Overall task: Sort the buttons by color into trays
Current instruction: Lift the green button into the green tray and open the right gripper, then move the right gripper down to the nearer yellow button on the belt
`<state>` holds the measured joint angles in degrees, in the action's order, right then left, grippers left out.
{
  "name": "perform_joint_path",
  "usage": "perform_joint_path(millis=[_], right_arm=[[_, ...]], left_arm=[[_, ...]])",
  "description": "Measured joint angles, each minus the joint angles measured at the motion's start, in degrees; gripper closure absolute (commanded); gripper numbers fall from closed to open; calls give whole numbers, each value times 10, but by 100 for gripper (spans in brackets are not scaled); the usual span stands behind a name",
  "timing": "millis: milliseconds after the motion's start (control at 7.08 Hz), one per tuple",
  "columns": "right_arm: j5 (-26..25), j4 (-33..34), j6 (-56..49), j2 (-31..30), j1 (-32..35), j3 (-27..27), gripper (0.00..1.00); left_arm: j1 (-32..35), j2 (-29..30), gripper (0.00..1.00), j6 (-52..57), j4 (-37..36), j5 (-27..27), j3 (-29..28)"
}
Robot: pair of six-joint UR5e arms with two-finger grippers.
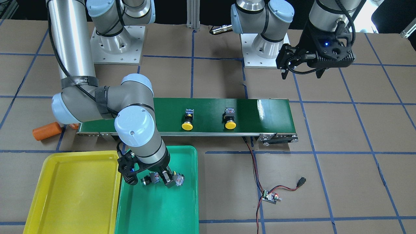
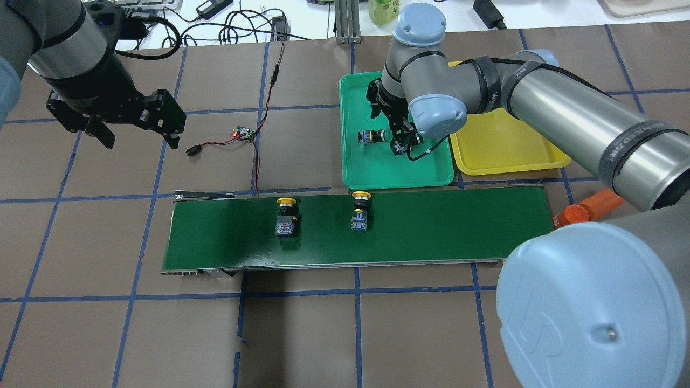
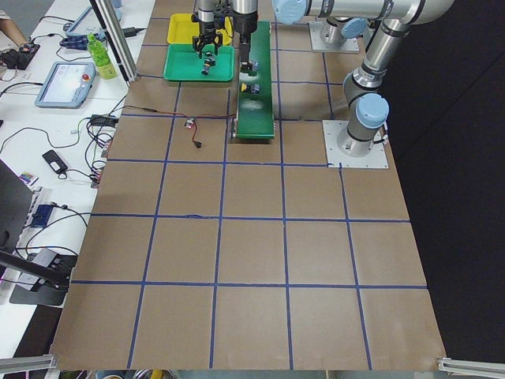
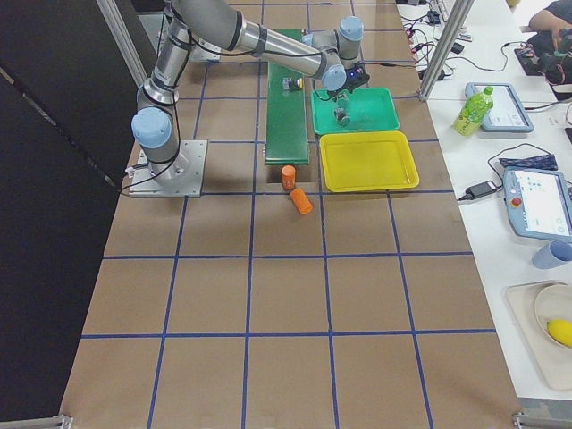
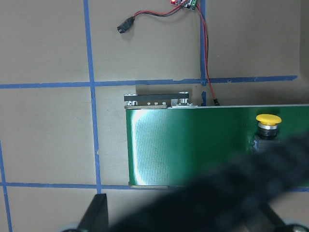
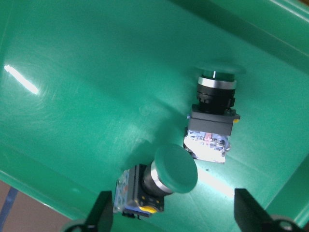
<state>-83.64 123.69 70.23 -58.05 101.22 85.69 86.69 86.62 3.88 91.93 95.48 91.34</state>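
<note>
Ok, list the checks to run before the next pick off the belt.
1. Both green buttons lie in the green tray: ok.
2. The right gripper has its jaws open and grips nothing: ok.
3. The two yellow buttons lie on the conveyor belt, apart from each other: ok.
4. The yellow tray has bare floor to receive them: ok.
5. The left gripper has its jaws open and is off beyond the belt's end: ok.
6. The belt is stopped: cannot tell.

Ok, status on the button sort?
Right gripper open over green plastic tray, both green-capped push-buttons lying inside. Left gripper open, holding nothing. Two yellow-capped push-buttons on dark-green conveyor belt, unobstructed.
</note>
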Motion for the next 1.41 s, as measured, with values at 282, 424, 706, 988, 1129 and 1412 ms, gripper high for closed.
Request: perform_joint_path(millis=[282, 424, 706, 988, 1129, 1412], right_arm=[[-36, -94, -104, -65, -7, 3, 0], [-46, -161, -180, -108, -16, 4, 0], [-51, -283, -368, -188, -40, 11, 0], [-52, -328, -422, -247, -41, 59, 0], [-51, -310, -427, -265, -37, 96, 0], [-50, -268, -447, -276, -33, 139, 0]], left_arm=[[-1, 0, 0, 0, 0, 0, -1], [-2, 0, 0, 1, 0, 0, -3], [-2, 2, 0, 0, 1, 0, -9], [-2, 2, 0, 0, 5, -2, -10], [-3, 1, 0, 0, 6, -7, -11], [-3, 1, 0, 0, 6, -13, -11]])
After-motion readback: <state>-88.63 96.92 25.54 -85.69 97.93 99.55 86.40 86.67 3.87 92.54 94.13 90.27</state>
